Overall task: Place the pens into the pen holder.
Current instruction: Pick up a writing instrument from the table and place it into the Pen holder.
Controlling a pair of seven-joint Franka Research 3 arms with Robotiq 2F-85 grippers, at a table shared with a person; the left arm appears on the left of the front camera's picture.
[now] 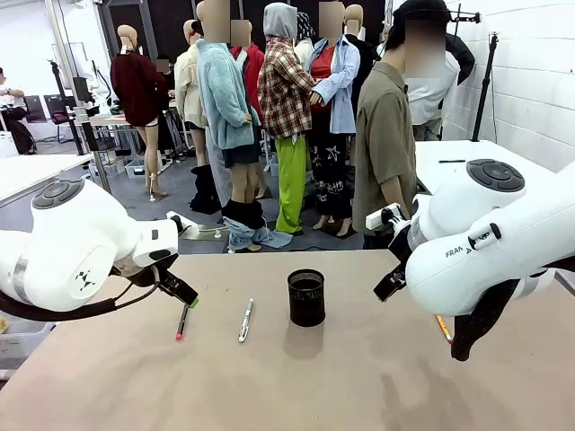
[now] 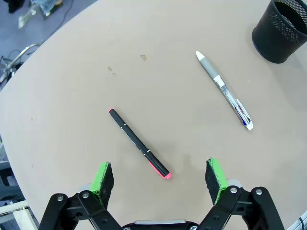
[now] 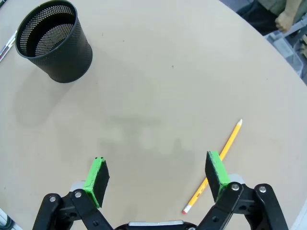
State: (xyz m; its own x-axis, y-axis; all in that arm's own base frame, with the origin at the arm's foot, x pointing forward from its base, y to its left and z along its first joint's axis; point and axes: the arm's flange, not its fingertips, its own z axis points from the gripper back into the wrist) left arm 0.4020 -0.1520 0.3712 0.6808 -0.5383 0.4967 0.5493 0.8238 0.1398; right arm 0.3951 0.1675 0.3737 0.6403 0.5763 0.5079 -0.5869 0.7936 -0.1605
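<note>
**A:** What was hidden or cut off?

**B:** From the front, the orange-yellow pencil (image 1: 444, 328), well right of the pen holder (image 1: 306, 297), was mostly covered by the right arm. In the right wrist view, part of it was crossed by one of the right fingers (image 3: 217, 172). The silver-white pen (image 3: 8, 42) was cut by the picture's edge just beside the holder.

**A:** And the fingers?

**B:** Both pairs were held spread apart, with nothing gripped. The dark pen (image 2: 139, 143), pink-red at its ends, was seen between the left fingers (image 2: 102, 178).

**A:** How was the holder seen?

**B:** A black mesh cup with a solid rim was stood upright on the table (image 1: 296, 386). The silver-white pen was laid flat just left of it, the dark pen farther left.
</note>
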